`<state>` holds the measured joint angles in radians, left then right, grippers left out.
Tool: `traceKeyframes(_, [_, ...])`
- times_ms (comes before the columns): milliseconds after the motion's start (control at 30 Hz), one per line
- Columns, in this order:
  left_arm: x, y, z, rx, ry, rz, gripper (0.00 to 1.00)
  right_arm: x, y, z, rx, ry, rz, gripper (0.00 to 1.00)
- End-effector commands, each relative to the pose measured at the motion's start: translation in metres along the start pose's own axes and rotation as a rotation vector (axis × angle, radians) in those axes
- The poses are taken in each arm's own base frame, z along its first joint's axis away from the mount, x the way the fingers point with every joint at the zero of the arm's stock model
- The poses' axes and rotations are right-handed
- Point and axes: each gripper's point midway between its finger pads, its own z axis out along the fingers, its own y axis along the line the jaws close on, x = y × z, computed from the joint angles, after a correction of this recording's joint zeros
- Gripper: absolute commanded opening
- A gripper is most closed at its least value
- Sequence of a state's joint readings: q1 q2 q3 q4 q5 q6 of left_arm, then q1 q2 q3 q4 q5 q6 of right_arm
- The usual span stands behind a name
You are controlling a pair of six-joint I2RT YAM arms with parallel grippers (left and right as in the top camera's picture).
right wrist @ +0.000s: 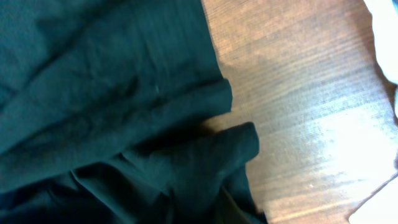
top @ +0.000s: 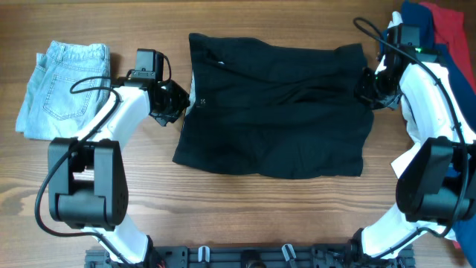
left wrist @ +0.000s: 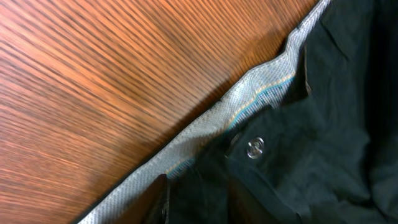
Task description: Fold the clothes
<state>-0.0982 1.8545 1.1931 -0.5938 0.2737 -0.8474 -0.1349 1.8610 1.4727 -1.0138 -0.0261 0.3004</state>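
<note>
I count one black garment (top: 275, 119), spread mostly flat in the middle of the table (top: 245, 216), a little nearer the far edge than the near one. It is rumpled, with creases running across its middle, and its lower left corner reaches toward the near edge. In my left wrist view its border shows a pale grey inner band (left wrist: 249, 99) with a thin coloured stripe, and one metal snap (left wrist: 255, 148) sits just inside that band.

My left gripper (top: 177, 103) is at the garment's left edge, touching or just over the fabric. The bottom of the left wrist picture shows only dark shapes against dark cloth, so I cannot tell how wide the jaws stand or whether they hold anything. My right gripper (top: 368, 85) is at the garment's right edge, near its far corner. The right wrist view shows folded black fabric beside bare wood and no fingers, so I cannot tell its opening or grasp either.

Farther out, one light-blue denim piece (top: 63, 85) lies folded near the far-left corner, well apart from the black garment. At the far-right corner there is a heap with one red piece (top: 454, 26) and one navy piece (top: 416, 16) touching it. Something white (right wrist: 387, 31) shows at the right border of the right wrist view, possibly another garment, though too little of it is visible to say.
</note>
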Motion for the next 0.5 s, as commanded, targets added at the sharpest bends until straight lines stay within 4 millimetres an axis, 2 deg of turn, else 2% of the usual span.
traceKeyframes(0, [0.003,-0.009,-0.007,0.048,0.017,0.034,0.32,0.003,-0.009,-0.001,0.069,0.006,-0.018,0.26])
traceKeyframes(67, [0.001,-0.012,-0.01,0.057,0.004,0.042,0.32,0.004,-0.02,-0.002,0.13,0.004,0.012,0.38])
traceKeyframes(133, [-0.004,-0.022,-0.017,0.096,-0.028,0.088,0.33,0.005,-0.035,-0.004,0.21,-0.007,0.06,0.4])
traceKeyframes(200, [-0.011,-0.042,-0.031,0.166,-0.089,0.178,0.41,0.006,-0.052,-0.01,0.306,-0.026,0.126,0.41])
traceKeyframes(267, [-0.016,-0.074,-0.052,0.263,-0.189,0.368,0.47,0.008,-0.061,-0.016,0.358,-0.042,0.19,0.41])
traceKeyframes(333, [-0.012,-0.1,-0.067,0.324,-0.268,0.569,0.52,0.007,-0.061,-0.023,0.351,-0.067,0.236,0.41])
traceKeyframes(400, [0.005,-0.12,-0.071,0.35,-0.309,0.774,0.6,0.002,-0.055,-0.043,0.299,-0.13,0.278,0.41])
traceKeyframes(467, [0.01,-0.124,-0.066,0.333,-0.322,0.825,0.62,-0.001,-0.045,-0.057,0.226,-0.165,0.259,0.41])
